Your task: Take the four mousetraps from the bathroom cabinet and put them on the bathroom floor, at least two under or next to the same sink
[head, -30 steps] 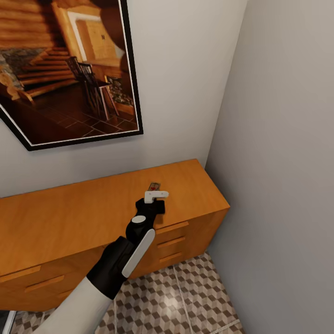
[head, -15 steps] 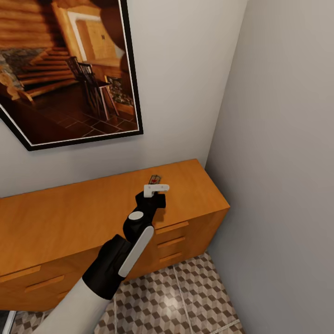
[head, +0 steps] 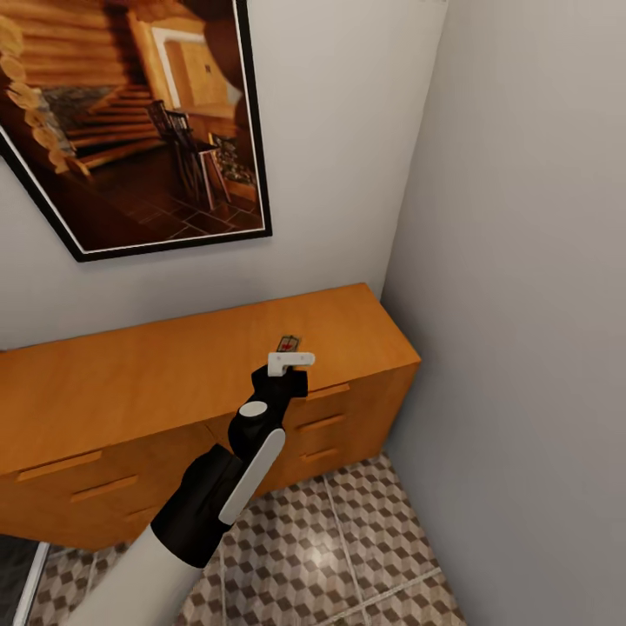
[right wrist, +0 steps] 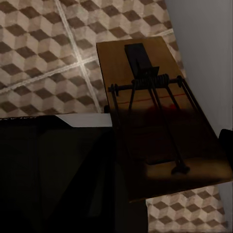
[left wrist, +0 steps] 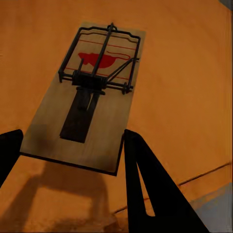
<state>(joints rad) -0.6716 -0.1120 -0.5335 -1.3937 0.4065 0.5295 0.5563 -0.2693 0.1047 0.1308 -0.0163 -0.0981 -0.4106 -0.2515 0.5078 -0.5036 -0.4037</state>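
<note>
My left gripper reaches over the orange-brown cabinet and is shut on the near end of a mousetrap. In the left wrist view this mousetrap is a flat wooden board with dark wire and a red spot. It hangs just above the cabinet top and casts a shadow on it, with my black fingers on either side. In the right wrist view my right gripper is shut on a second mousetrap, held over the cube-patterned bathroom floor.
The cabinet stands in a corner, with a grey side wall at its right end. A large framed picture hangs on the wall above it. Tiled floor runs in front of the cabinet's drawers.
The head camera has shifted, so the whole picture moved. My left gripper has risen off the cabinet top with the mousetrap and drawn back toward the front edge.
</note>
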